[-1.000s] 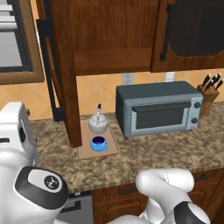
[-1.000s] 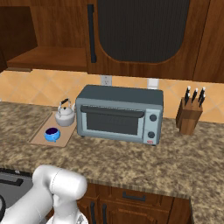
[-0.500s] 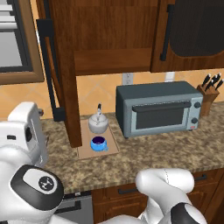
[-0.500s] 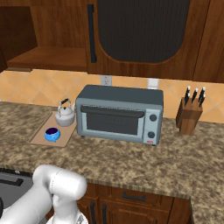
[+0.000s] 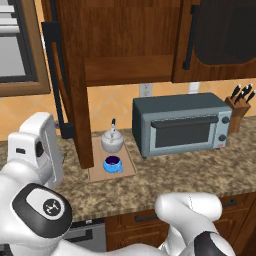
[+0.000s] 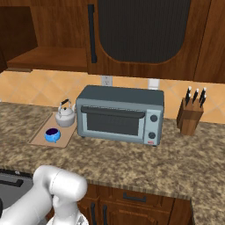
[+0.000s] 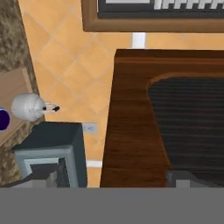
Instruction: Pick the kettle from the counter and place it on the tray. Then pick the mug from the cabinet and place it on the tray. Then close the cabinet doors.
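End effector, jaws spread wide and empty, faces the open cabinet door, rolled sideways.

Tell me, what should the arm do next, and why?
Probably swing the open gripper in behind the left cabinet door to push it shut. The kettle and blue mug already sit on the tray, that door stands wide open, and the hand view looks at its panel.

The kettle and mug are sitting on the tray on the worktop, left of the toaster oven. A knife block is standing right of it.
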